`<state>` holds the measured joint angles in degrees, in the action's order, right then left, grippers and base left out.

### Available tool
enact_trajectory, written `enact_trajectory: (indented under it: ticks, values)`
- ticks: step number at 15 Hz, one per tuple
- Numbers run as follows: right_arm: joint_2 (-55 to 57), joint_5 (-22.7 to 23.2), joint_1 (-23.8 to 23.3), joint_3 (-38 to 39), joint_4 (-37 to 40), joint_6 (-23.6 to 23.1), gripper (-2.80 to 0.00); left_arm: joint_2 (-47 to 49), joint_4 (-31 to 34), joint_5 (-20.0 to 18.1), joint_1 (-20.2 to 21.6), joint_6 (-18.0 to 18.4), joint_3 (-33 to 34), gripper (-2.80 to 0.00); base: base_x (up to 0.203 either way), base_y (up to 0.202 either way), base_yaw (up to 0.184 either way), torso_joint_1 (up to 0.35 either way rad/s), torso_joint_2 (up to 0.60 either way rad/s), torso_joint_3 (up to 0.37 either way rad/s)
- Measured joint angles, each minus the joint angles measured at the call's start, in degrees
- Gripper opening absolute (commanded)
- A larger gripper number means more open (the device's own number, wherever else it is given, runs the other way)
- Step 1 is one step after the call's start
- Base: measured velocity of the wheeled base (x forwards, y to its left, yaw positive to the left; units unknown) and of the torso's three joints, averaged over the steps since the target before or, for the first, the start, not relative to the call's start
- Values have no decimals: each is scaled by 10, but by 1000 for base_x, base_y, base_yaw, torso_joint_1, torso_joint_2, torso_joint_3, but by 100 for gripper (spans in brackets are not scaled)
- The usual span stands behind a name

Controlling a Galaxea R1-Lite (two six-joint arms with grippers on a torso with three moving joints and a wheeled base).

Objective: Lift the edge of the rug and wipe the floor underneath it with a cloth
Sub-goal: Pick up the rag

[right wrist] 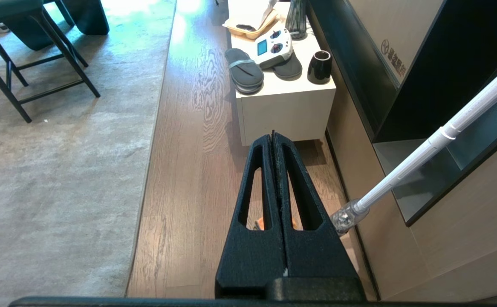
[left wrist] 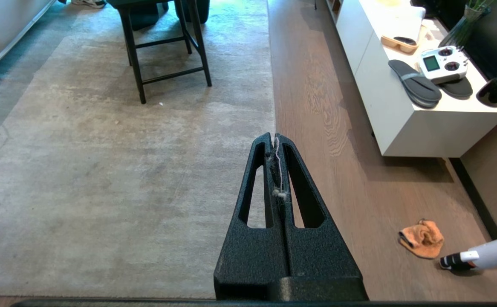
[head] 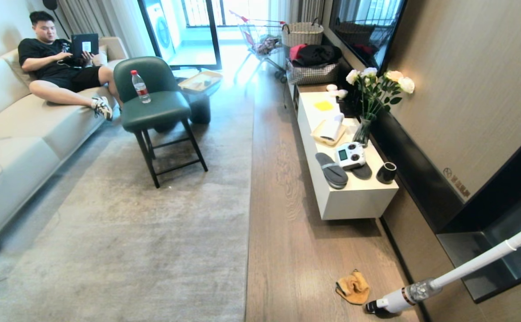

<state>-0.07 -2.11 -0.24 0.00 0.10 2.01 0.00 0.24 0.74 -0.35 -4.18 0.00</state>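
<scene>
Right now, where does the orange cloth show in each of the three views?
Head view: cloth on the floor, bottom right, beside the vacuum head.
Left wrist view: cloth lower right, by the same vacuum head.
Right wrist view: only orange slivers behind the right pincer.
Shared landmark: white cabinet.

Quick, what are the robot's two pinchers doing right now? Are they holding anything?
Left gripper: closed, holding nothing, just a bit of lint stuck between the fingers.
Right gripper: closed, holding nothing.
The cloth lies on the floor.
</scene>
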Motion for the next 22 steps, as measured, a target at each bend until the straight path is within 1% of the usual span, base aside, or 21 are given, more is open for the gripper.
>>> enact_trajectory:
  ticks: [22]
  values:
    - [0,0,0,0,0,0,-280,0,0,0,0,0,0,-280,0,0,0,0,0,0]
